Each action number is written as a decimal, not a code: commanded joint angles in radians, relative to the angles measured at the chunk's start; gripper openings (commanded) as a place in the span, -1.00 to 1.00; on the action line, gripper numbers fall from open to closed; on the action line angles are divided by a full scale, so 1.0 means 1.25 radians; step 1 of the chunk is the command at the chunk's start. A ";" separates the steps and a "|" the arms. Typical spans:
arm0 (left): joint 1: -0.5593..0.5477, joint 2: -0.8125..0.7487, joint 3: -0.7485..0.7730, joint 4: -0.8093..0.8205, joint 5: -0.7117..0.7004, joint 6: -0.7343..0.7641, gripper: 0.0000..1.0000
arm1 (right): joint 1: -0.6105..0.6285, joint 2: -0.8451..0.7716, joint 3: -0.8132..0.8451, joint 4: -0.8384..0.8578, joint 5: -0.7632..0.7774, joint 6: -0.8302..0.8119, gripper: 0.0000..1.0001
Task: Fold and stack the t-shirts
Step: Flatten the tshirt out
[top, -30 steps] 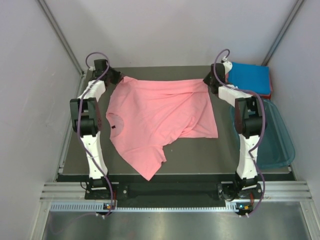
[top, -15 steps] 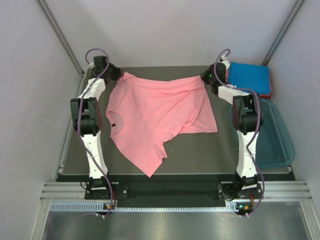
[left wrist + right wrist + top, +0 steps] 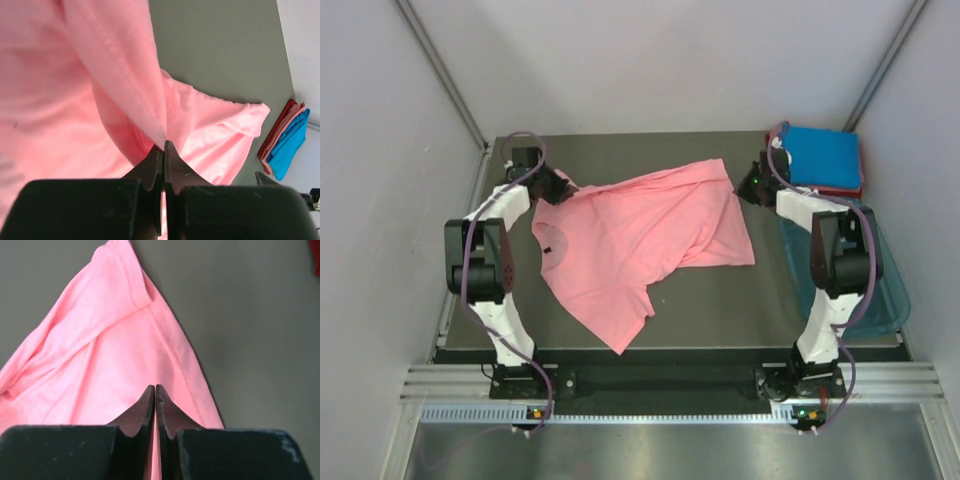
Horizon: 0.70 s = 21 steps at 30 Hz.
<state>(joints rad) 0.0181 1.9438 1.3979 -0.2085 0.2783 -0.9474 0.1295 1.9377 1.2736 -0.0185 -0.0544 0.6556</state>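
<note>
Salmon-pink cloth t-shirt (image 3: 640, 235): lies rumpled and mostly spread over the middle of the dark grey flat worktop (image 3: 720, 310). Its collar is toward the left arm and one sleeve points to the near edge.
Left claw (image 3: 163, 150): jaws together, clamped on a ridge of the salmon-pink shirt. The cloth rises in a tight tent to the tips. From above, the grip is at the shirt's far left corner.
Right claw (image 3: 155, 390): jaws pressed together, tips over the pink cloth just inside its stitched hem, on the shirt's right side. The cloth there looks flat, with no fold drawn up to the tips. Whether any of it is pinched cannot be told.
Bright blue folded cloth shirt (image 3: 820, 157): a flat rectangle at the far right corner of the worktop.
Reddish-pink folded cloth shirt (image 3: 277, 131): under the blue one, only its edge showing.
Translucent teal plastic tub (image 3: 885, 290): at the right side, just nearer than the stack and partly behind the right arm.
</note>
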 commanded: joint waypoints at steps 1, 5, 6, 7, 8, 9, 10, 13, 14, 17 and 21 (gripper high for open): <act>0.005 -0.124 -0.062 -0.015 -0.007 0.040 -1.00 | -0.007 -0.067 -0.019 0.009 -0.007 -0.045 -0.92; 0.010 -0.183 -0.118 -0.066 -0.037 0.064 -1.00 | -0.003 0.000 0.078 0.041 -0.082 -0.031 -0.49; 0.014 -0.211 -0.128 -0.080 -0.042 0.069 -1.00 | 0.002 0.012 0.098 0.044 -0.108 -0.026 -0.39; 0.021 -0.243 -0.144 -0.104 -0.046 0.083 -1.00 | 0.012 0.014 0.098 0.053 -0.115 -0.027 -0.33; 0.024 -0.258 -0.152 -0.118 -0.046 0.089 -1.00 | 0.015 0.013 0.094 0.060 -0.110 -0.030 -0.28; 0.025 -0.274 -0.161 -0.130 -0.046 0.094 -1.00 | 0.018 0.013 0.093 0.064 -0.106 -0.030 -0.21; 0.025 -0.288 -0.185 -0.141 -0.045 0.103 -1.00 | 0.018 0.016 0.092 0.066 -0.106 -0.019 -0.17; 0.025 -0.346 -0.266 -0.150 -0.018 0.110 -1.00 | 0.019 0.037 0.106 0.048 -0.115 0.024 -0.06; 0.025 -0.369 -0.292 -0.150 -0.013 0.111 -1.00 | 0.028 0.045 0.127 0.033 -0.117 0.030 -0.02; 0.022 -0.425 -0.409 -0.124 0.001 0.105 -1.00 | 0.053 0.081 0.194 -0.045 -0.095 0.013 0.04; 0.016 -0.438 -0.490 -0.092 0.022 0.099 -1.00 | 0.076 0.161 0.292 -0.110 -0.102 -0.009 0.04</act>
<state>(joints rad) 0.0433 1.4216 0.8288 -0.3595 0.2733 -0.8352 0.1856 2.0918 1.5364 -0.0982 -0.1753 0.6624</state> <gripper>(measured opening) 0.015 0.521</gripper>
